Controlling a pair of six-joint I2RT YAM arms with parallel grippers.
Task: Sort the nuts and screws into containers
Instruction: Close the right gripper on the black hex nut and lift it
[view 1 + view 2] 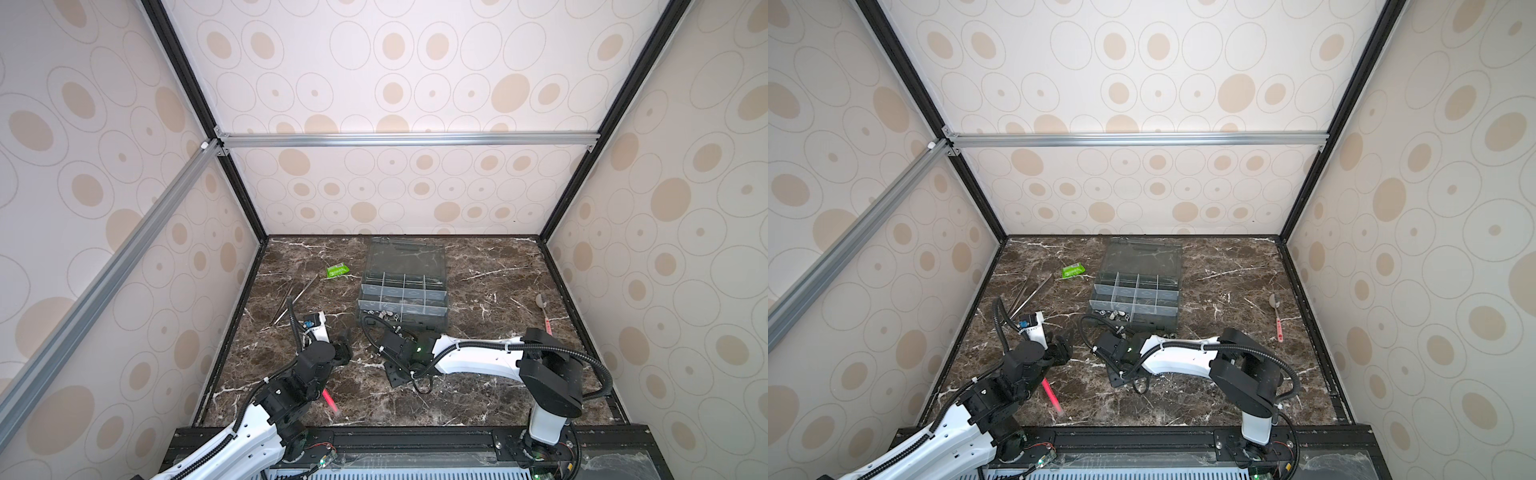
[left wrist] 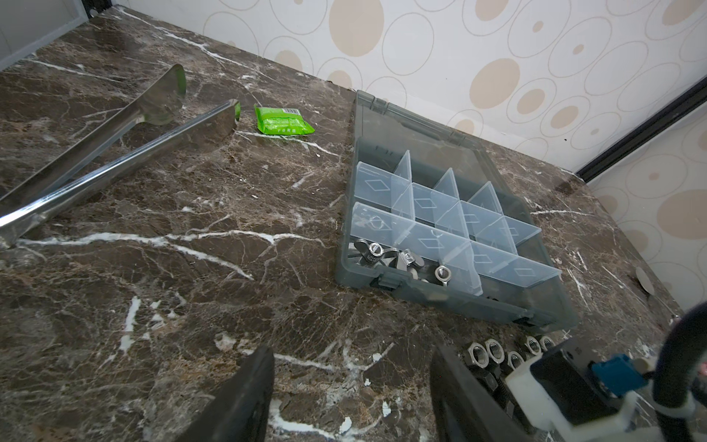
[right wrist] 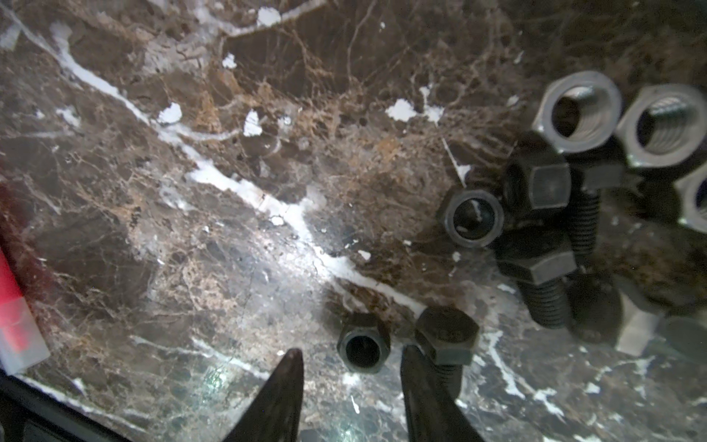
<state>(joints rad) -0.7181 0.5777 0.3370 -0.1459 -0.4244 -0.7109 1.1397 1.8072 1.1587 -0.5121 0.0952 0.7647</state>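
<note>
right gripper [image 3: 351,354] straddles black nut [image 3: 363,346].

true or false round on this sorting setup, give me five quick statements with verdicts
1. The lid of the organiser box is shut. False: it lies open, folded back.
2. One compartment of the organiser box holds wing nuts. True.
3. The left gripper holds a screw. False: it is open and empty.
4. A black nut lies on the table just off the open right gripper tips. True.
5. The green packet is inside the box. False: it lies on the table beside it.
</note>
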